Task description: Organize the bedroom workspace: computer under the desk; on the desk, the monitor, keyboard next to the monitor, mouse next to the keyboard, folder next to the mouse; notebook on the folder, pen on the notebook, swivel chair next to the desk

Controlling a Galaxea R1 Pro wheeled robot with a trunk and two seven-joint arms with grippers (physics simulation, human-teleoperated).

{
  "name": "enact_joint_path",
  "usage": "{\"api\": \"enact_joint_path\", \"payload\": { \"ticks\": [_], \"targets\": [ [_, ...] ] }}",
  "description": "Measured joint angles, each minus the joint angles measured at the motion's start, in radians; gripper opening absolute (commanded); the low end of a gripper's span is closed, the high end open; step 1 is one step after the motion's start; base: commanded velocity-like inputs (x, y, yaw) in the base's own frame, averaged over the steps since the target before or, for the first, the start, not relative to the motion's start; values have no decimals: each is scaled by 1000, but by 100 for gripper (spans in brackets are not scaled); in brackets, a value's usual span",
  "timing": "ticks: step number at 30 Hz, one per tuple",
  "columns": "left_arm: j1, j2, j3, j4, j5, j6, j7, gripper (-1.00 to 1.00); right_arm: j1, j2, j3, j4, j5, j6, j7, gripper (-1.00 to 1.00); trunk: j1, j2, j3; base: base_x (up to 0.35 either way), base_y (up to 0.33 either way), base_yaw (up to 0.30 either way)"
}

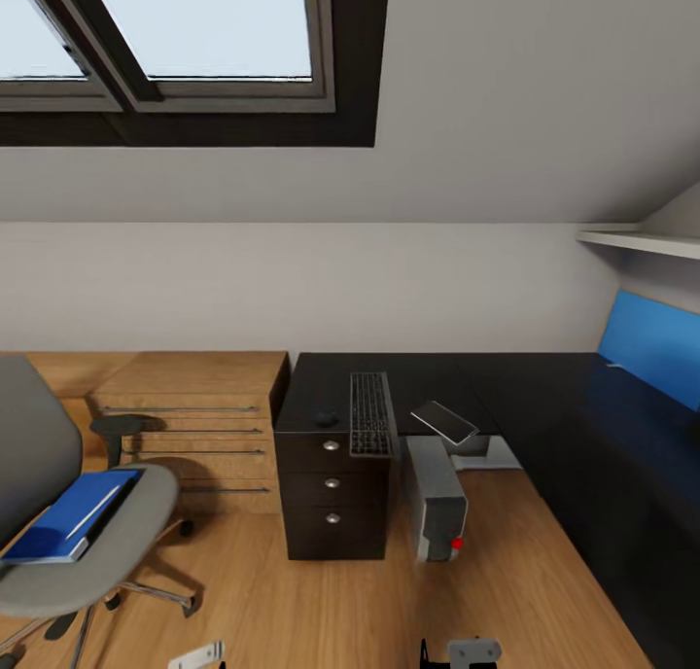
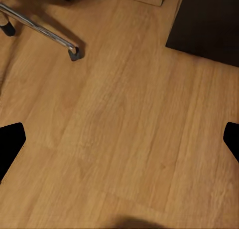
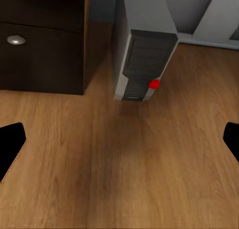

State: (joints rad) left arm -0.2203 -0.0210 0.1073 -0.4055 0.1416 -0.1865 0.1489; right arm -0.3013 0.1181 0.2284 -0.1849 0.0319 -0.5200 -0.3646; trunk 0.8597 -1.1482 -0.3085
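**Risks before the first grasp**

On the chair (image 1: 58,543) seat lies the blue folder (image 1: 68,513), with a pale pen (image 1: 94,511) on top of it; the notebook I cannot make out. On the black surface (image 1: 506,387), the keyboard (image 1: 370,413) lies with its near end at the front edge above the drawers (image 1: 332,494), and the mouse (image 1: 327,419) sits just beside it. A dark flat thing (image 1: 444,421), tilted at the edge, could be the notebook, but this is not sure. The computer (image 1: 435,494) stands on the floor under the surface, beside the drawers.

Both claws, left (image 2: 119,144) and right (image 3: 119,144), hang above bare floor with fingers apart and nothing between them.

What can go wrong:
- The pen can roll off when the folder is lifted, because it lies loose.
- The chair can roll away under a push, since it has castors.
- The keyboard and the tilted thing sit at the edge, so a passing arm can knock them down.
- The base can bump the computer.
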Motion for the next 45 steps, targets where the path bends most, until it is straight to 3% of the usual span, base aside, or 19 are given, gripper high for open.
{"api": "enact_joint_path", "payload": {
  "ticks": [9,10,11,12,13,15,16,17,18,20,21,22,23,24,27,30,34,37,45],
  "targets": [
    [0,-4,-7,-9,1,1,-1,100,0,1,0,-5,-3,-35,0,100,0,0,0,19,9,0],
    [0,-4,-3,-94,-1,65,4,100,-1,2,-3,-109,-9,-64,-2,100,0,0,0,0,0,0],
    [0,-4,-3,-259,-1,119,4,100,-2,3,-2,-192,-6,-60,-2,100,0,0,0,0,0,0],
    [-1,-4,-3,-408,-2,153,3,100,-2,3,-3,-218,-10,-56,-2,100,0,0,0,0,0,0],
    [-1,-4,-2,-465,1,219,3,100,-3,4,-3,-267,-16,-42,-3,100,0,0,0,0,0,0],
    [0,-3,0,-647,1,405,1,100,-9,9,-4,-392,-77,38,-4,100,0,0,0,0,0,0],
    [0,-3,1,-687,2,439,1,100,-11,10,-5,-416,-101,64,-5,100,0,0,0,0,0,0],
    [0,-4,1,-786,3,517,0,100,-24,12,-4,-482,-189,166,-4,100,0,0,0,0,0,0],
    [0,-4,2,-879,5,577,-1,100,-52,12,-4,-543,-303,291,21,100,0,0,1,0,0,0],
    [0,-4,3,-924,10,611,-1,100,-78,10,-5,-581,-389,376,61,100,0,0,0,0,0,0],
    [0,-4,3,-949,20,637,-1,100,-97,9,-7,-614,-468,449,113,100,0,0,0,0,0,0],
    [0,-4,4,-959,28,647,-1,100,-106,8,-8,-628,-510,481,142,100,0,0,0,0,0,0],
    [0,-3,4,-970,49,661,-2,100,-118,7,-10,-653,-592,536,195,100,0,0,0,0,0,0],
    [0,-3,4,-974,61,666,-2,100,-122,7,-15,-665,-634,564,220,100,0,0,0,0,0,0],
    [0,-3,4,-980,105,680,-2,100,-134,-10,-91,-687,-869,687,309,100,0,0,0,62,0,0],
    [0,-4,3,-973,115,683,-2,100,-136,-34,-146,-651,-998,723,332,100,0,0,0,224,0,0],
    [3,-5,-3,-936,117,681,-4,100,-137,-71,-166,-612,-1046,732,339,100,0,0,0,288,0,0],
    [41,-6,-43,-904,116,677,-4,100,-138,-92,-175,-562,-1065,734,341,100,0,0,0,316,0,0],
    [55,-2,-51,-944,116,681,-3,100,-138,-91,-179,-547,-1075,710,342,100,0,0,0,286,0,0]
  ]
}}
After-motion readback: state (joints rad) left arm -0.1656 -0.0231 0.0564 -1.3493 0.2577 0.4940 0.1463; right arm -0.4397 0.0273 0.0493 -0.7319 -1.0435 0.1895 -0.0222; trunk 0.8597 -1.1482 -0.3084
